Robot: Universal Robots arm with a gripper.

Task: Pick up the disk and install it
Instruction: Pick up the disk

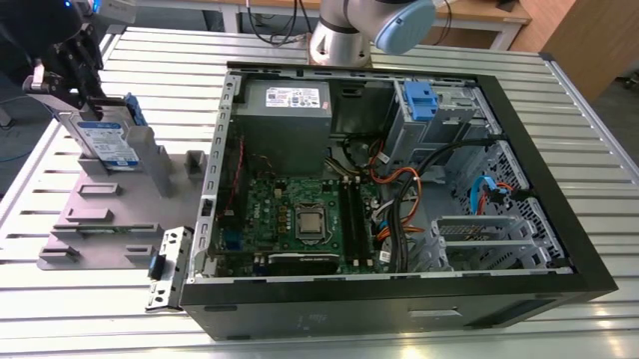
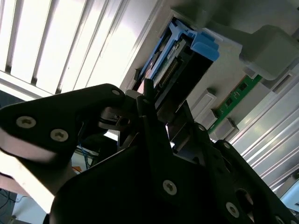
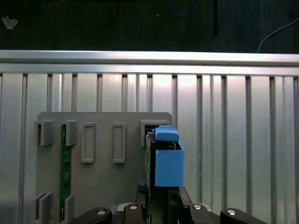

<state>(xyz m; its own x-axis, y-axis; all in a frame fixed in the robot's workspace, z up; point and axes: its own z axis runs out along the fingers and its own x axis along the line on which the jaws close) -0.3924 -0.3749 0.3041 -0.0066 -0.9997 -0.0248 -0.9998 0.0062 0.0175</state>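
Disk (image 1: pixel 108 142) on edge in the grey holder (image 1: pixel 100 224), gripper (image 1: pixel 72 111) at its top
The holder's slot keeps the disk upright, left of the open computer case (image 1: pixel 559 187), so its narrow sides are free to grasp. In the first wrist view the fingers (image 3: pixel 183 205) flank the disk and seem pinched onto it, though contact is partly hidden.

No print can be read. The label (image 1: pixel 110 148) on the disk (image 1: pixel 98 132), upper left of the exterior view, and the power supply's sticker (image 1: pixel 290 97) are too small.
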